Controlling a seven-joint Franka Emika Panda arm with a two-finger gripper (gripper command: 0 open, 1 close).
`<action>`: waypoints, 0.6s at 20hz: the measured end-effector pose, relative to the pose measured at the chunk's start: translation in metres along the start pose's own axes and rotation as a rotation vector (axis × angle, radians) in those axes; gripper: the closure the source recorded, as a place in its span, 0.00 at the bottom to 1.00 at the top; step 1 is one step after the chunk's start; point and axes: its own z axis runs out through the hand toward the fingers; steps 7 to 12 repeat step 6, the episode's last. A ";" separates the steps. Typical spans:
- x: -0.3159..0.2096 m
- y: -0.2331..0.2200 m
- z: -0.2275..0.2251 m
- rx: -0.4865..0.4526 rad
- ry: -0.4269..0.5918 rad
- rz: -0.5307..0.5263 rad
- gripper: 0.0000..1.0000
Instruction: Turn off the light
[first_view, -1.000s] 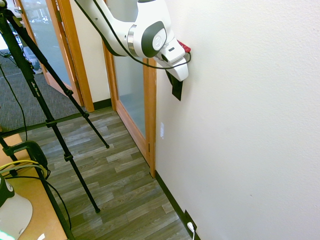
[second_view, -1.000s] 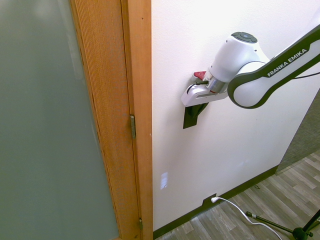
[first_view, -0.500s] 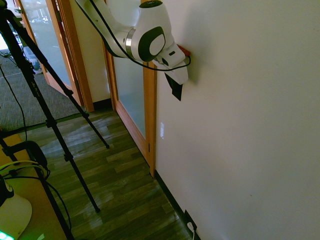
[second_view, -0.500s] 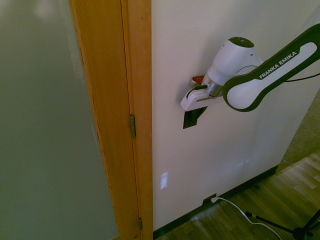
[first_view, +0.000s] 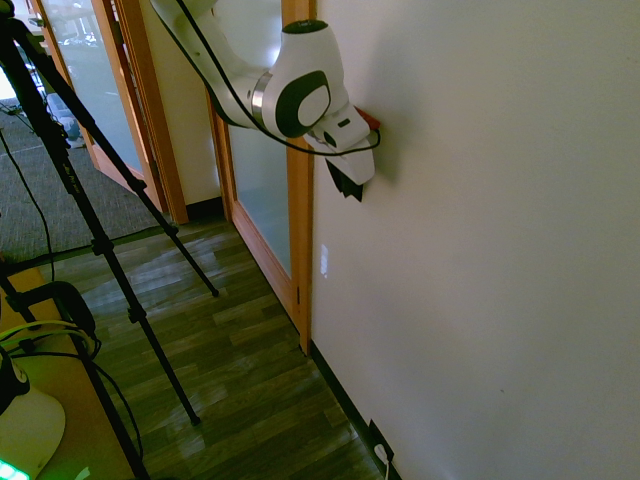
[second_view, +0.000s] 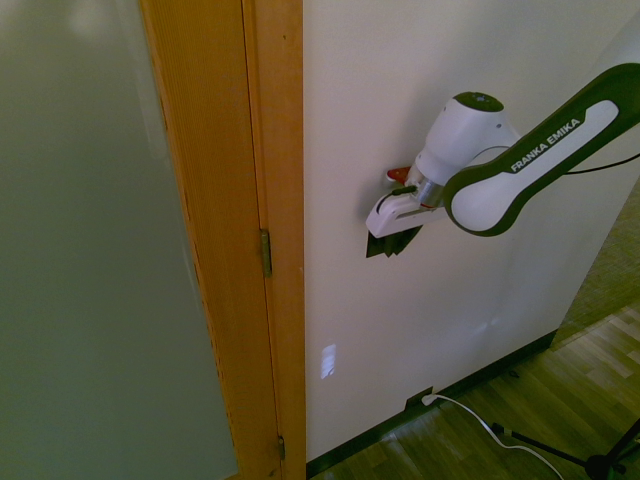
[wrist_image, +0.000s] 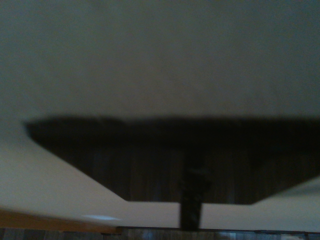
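Observation:
No lamp is in view; the room looks dim. The switch (first_view: 349, 187) is a small black plate on the white wall, just right of the door frame. My gripper (first_view: 351, 170) is pressed up against the wall over the plate's upper part, so only its lower edge (second_view: 385, 245) shows below the white hand (second_view: 398, 214). In the wrist view the plate (wrist_image: 150, 160) fills the middle as a blurred dark shape. How the gripper stands is hidden between the hand and the wall.
A wooden door frame (first_view: 298, 200) (second_view: 275, 200) with frosted glass stands close beside the switch. Lower on the wall are a small white plate (first_view: 323, 260) (second_view: 328, 361) and, at the baseboard, a black socket with a white plug (first_view: 380, 448) (second_view: 425, 400).
The room has grown dimmer than a second ago. The hand has slid down the wall and now covers more of the black plate.

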 end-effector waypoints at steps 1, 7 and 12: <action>0.000 0.007 0.002 0.002 0.005 0.000 0.00; -0.038 0.032 -0.007 0.027 0.020 -0.058 0.00; -0.038 0.032 -0.007 0.027 0.020 -0.058 0.00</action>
